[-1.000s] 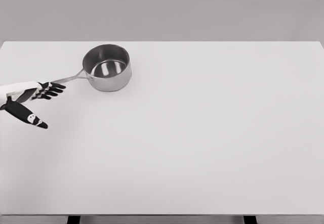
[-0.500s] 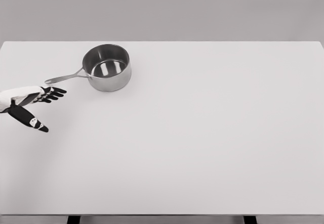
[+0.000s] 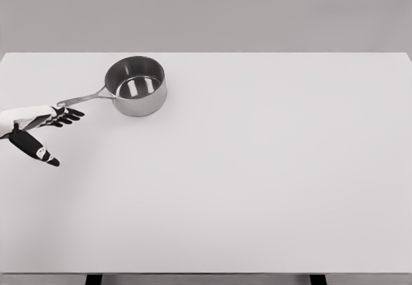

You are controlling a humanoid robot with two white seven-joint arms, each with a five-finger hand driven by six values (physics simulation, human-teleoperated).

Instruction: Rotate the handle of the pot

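Fingers spread, left robot hand point(image 3: 40, 123) meets pot handle point(image 3: 82, 97) tip on white table point(image 3: 257, 169).

Sim test scene, not a real room. Render is showing a plain white table point(image 3: 257, 188) filling most of the view, flat grey backdrop sitting behind the table's far edge, dark legs peeking out under its near edge. No walls, furniture or clutter detail. Only kitchen hint: a steel pot point(image 3: 136, 85) sitting at the table's far left.
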